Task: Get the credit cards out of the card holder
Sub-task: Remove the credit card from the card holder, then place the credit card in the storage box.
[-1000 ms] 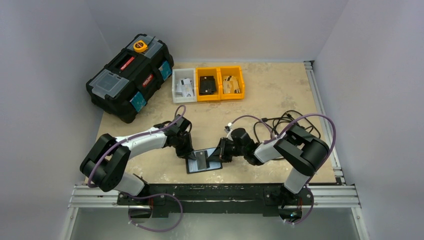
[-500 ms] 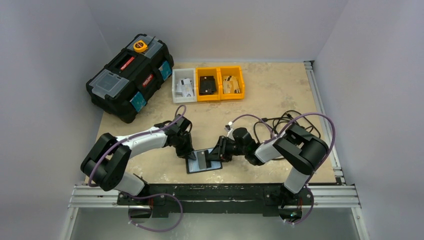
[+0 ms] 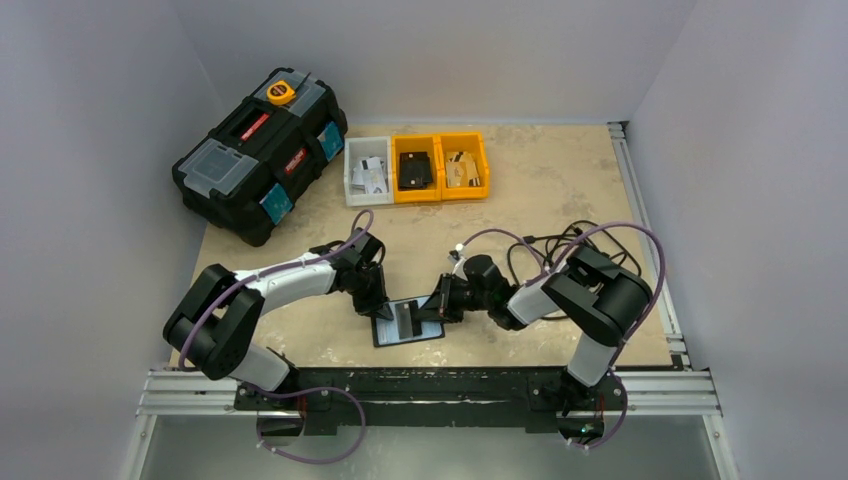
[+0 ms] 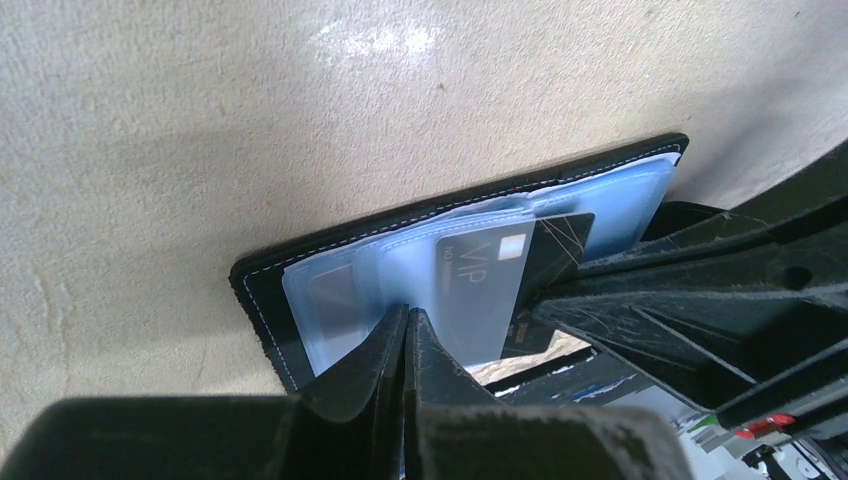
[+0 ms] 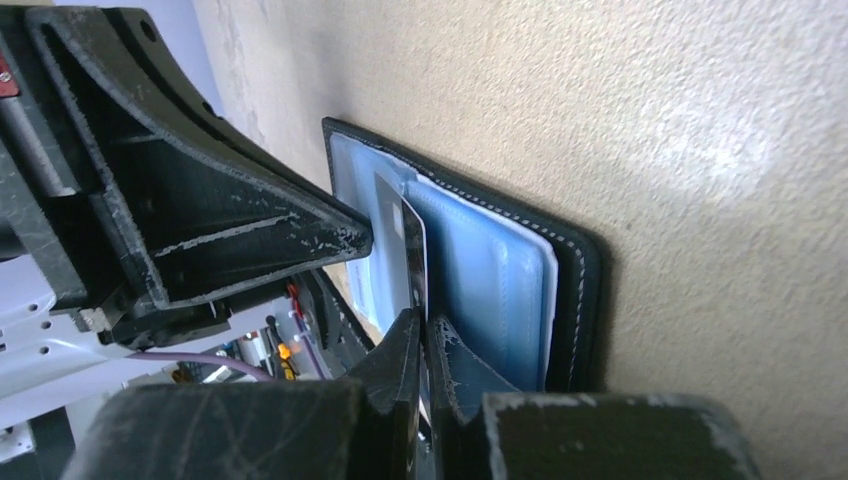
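The black card holder (image 3: 408,322) lies open on the table near the front edge, its pale blue clear sleeves (image 4: 330,290) facing up. My left gripper (image 3: 377,308) is shut, with its tips (image 4: 405,312) pressing down on the sleeves at the holder's left side. My right gripper (image 3: 438,306) comes in from the right and is shut (image 5: 423,320) on the edge of a dark credit card (image 4: 500,255) marked VIP. That card (image 5: 412,250) stands partly out of a sleeve. Any other cards are hidden in the holder (image 5: 580,270).
A large black toolbox (image 3: 258,150) with a yellow tape measure (image 3: 281,92) sits at the back left. A white bin (image 3: 367,170) and two orange bins (image 3: 440,166) stand at the back centre. Loose cables (image 3: 545,250) lie behind my right arm.
The right arm's elbow has shifted slightly left, while its gripper stays at the card holder's right edge. The left arm and the card holder have not moved.
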